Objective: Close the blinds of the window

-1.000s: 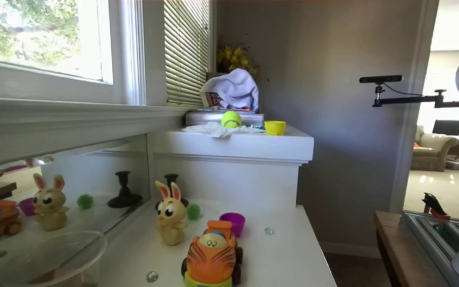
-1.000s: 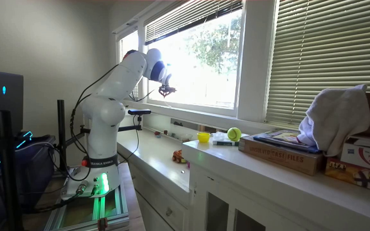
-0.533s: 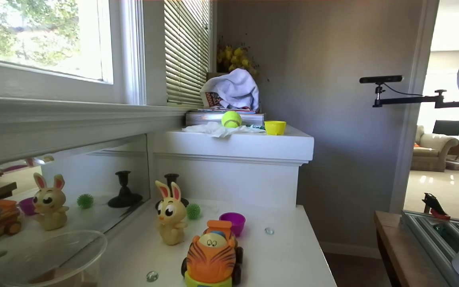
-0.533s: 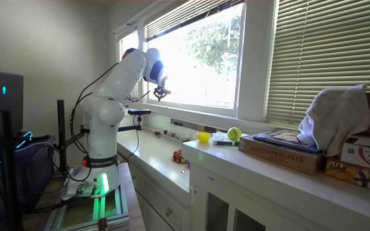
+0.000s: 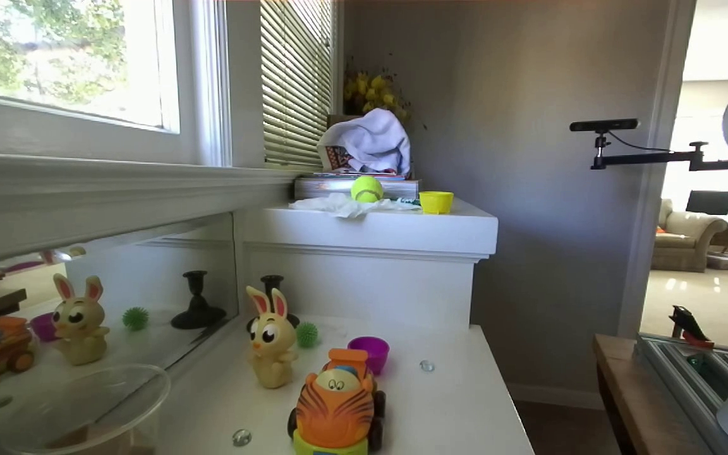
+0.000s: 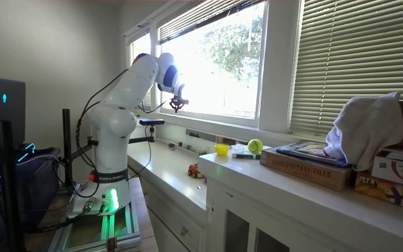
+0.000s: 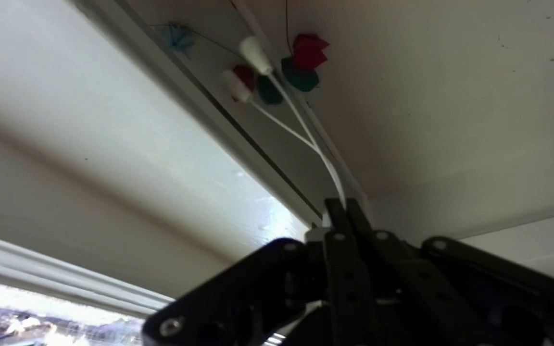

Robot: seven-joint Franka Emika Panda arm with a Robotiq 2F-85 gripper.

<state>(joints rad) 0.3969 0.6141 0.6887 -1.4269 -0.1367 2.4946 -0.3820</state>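
Gripper (image 7: 345, 204): in the wrist view we see its fingers drawn together, with white cords (image 7: 327, 163) pinched between the tips; in an exterior view it hangs before the pane (image 6: 219, 87), toward that pane's 7 o'clock.
Knobs (image 7: 256, 55): two, pale, at the ends of the cords, which we see running from the tips toward 11 o'clock in the wrist view.
Blinds (image 6: 359, 63): in both exterior views we find them down across the window (image 6: 296, 42); where we also see the gripper, they lie between 2 and 3 o'clock from it.
Upper blinds (image 6: 194, 17): over the top of the pane only, at 12 o'clock from the gripper.
Ledge (image 6: 243, 166): we see a ball (image 6: 255, 146) at 3 o'clock from the yellow cup (image 6: 221, 149), and a towel (image 6: 366, 129) farther that way.
Counter (image 5: 446, 404): in an exterior view a car (image 5: 335, 411) stands with the purple cup (image 5: 376, 355) at 1 o'clock and a bunny (image 5: 271, 347) between 10 and 11.
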